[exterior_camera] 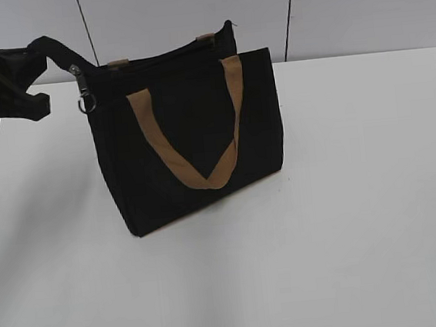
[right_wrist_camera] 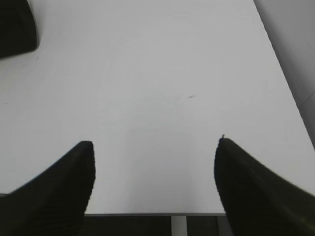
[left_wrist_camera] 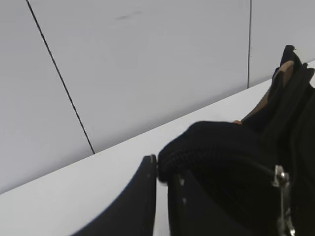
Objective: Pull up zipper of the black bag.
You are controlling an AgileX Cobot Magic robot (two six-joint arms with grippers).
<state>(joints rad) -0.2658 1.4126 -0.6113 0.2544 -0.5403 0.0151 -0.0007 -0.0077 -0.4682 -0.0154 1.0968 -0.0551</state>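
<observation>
My left gripper (exterior_camera: 37, 51) is clamped on the end of the zipper (exterior_camera: 59, 53), a black strip with a silvery tab hanging from it. It leads to the bag (exterior_camera: 192, 135), boxy, black, tan-handled, upright mid-table (exterior_camera: 364, 234). My right gripper (right_wrist_camera: 153, 147) hangs wide open over bare table, holding nothing.

Plain black bag (exterior_camera: 193, 146) with tan-brown webbing handles (exterior_camera: 188, 135), black zipper (exterior_camera: 61, 53) strip at its 10 o'clock corner, silvery metal pull tab (exterior_camera: 86, 99), matte black left hand (exterior_camera: 37, 92), black right hand (right_wrist_camera: 153, 184), plain white surface (exterior_camera: 362, 219), pale grey wall panels (exterior_camera: 188, 15) with thin dark seams
</observation>
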